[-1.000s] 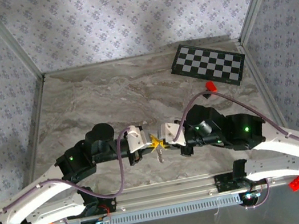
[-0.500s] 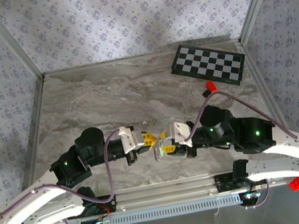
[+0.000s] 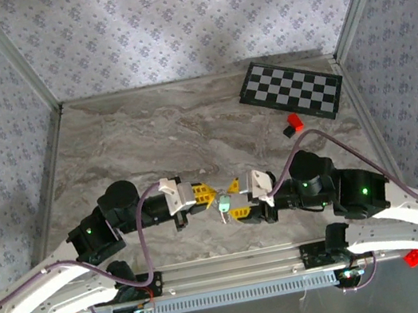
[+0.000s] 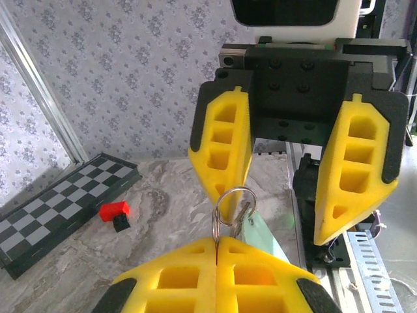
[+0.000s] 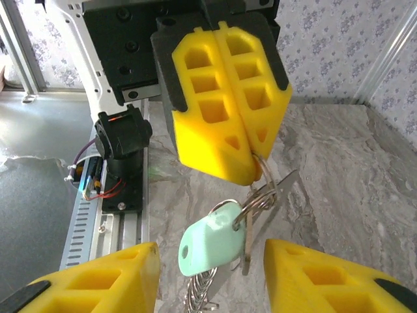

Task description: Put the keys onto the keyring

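You look close to the end of the job, though I can't confirm it is finished. The key point(image 5: 210, 242), with its mint-green head, hangs against the wire coil of the keyring point(image 5: 249, 204) at lower centre of the right wrist view. A bare metal blade point(image 5: 280, 187) dangles beside it. I judge the key to be on the coil already, but the spot where wire meets the head is too tangled to read. What remains is to check that it is fully threaded and then let go.

The whole bundle is held in the air over the near edge of the worktop point(image 3: 148, 135), at lower centre of the top view. The chain point(image 5: 197, 291) trails down below it.

Your left tool point(image 3: 210, 197) reaches in level from the left. Its yellow fingers are pressed together and pinch the coil at their tips. Your right tool point(image 3: 237, 200) faces it from the right, also level, with its fingers spread wide on either side of the hanging key and gripping nothing.
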### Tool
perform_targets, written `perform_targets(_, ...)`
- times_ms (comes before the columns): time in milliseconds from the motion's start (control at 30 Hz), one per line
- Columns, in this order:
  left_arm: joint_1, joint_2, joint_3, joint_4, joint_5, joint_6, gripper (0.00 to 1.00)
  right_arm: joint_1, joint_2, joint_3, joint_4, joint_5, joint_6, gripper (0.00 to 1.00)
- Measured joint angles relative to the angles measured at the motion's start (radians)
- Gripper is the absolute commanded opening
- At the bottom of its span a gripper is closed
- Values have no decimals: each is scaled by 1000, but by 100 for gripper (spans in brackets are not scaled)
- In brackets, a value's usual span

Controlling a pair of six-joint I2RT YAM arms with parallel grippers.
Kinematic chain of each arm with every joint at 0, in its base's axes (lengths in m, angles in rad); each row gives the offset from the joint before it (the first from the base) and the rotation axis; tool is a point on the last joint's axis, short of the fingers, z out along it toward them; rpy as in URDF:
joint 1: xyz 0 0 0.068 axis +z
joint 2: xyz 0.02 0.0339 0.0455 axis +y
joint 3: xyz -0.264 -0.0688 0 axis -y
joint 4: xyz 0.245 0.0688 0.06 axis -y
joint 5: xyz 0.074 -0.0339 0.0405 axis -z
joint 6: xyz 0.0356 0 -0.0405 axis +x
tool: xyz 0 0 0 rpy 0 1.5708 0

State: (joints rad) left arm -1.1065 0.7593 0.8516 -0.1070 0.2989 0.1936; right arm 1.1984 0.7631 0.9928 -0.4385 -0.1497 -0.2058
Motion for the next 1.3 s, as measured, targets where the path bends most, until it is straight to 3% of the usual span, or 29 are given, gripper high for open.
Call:
perform_targets(167,0,0,-1,0,3,0,0,-16,-14,-5,36,-7,19,50)
perform_targets(400,0,0,-10,0,3,0,0,-47,-17,-13,92,-35,58,40)
perform_targets(867,0,-12,-22,-1,4,1,0,-86,26,-12,103,-76,85,0)
perform_targets(1300,0,-13,-25,0,27,0,0,-89,19,-5,62,-84,84,5)
